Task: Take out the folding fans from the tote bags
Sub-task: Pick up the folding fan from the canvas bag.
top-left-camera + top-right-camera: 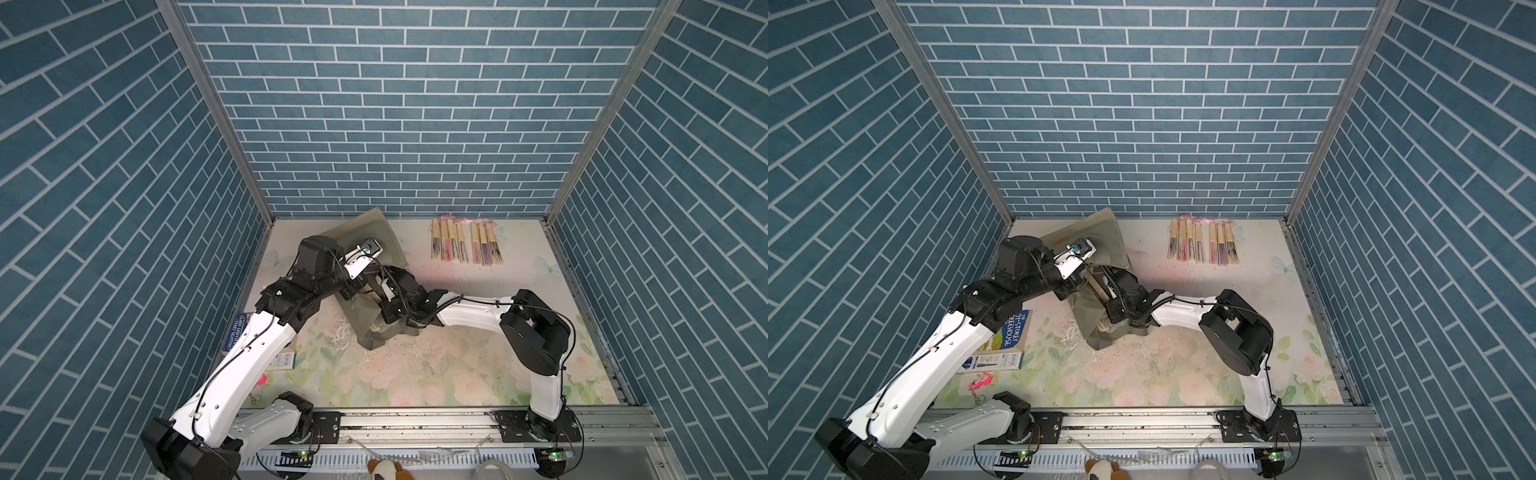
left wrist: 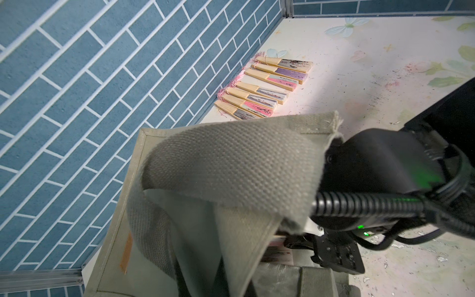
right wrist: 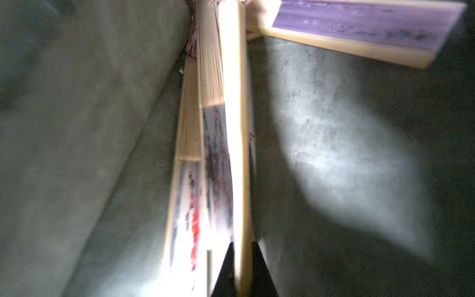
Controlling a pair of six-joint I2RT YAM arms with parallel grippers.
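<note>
The grey-green tote bag (image 1: 376, 232) (image 1: 1102, 235) lies at the back left of the table. My left gripper (image 1: 352, 290) (image 2: 203, 280) is shut on its rim fabric and holds the mouth up, with the strap handle (image 2: 231, 164) draped in front of the wrist camera. My right gripper (image 3: 243, 272) reaches inside the bag (image 3: 77, 128) and is shut on the bamboo edge of a folding fan (image 3: 232, 128). A second fan (image 3: 185, 205) lies under it and a purple one (image 3: 359, 28) lies deeper in. Several fans (image 1: 465, 245) (image 1: 1202, 247) (image 2: 267, 87) lie in a row at the back right.
A blue book (image 1: 1013, 328) and a flat box (image 1: 994, 360) lie under my left arm, with a pink keychain (image 1: 982, 380) near the front edge. Blue brick walls close in three sides. A plush toy (image 1: 386, 469) sits beyond the front rail.
</note>
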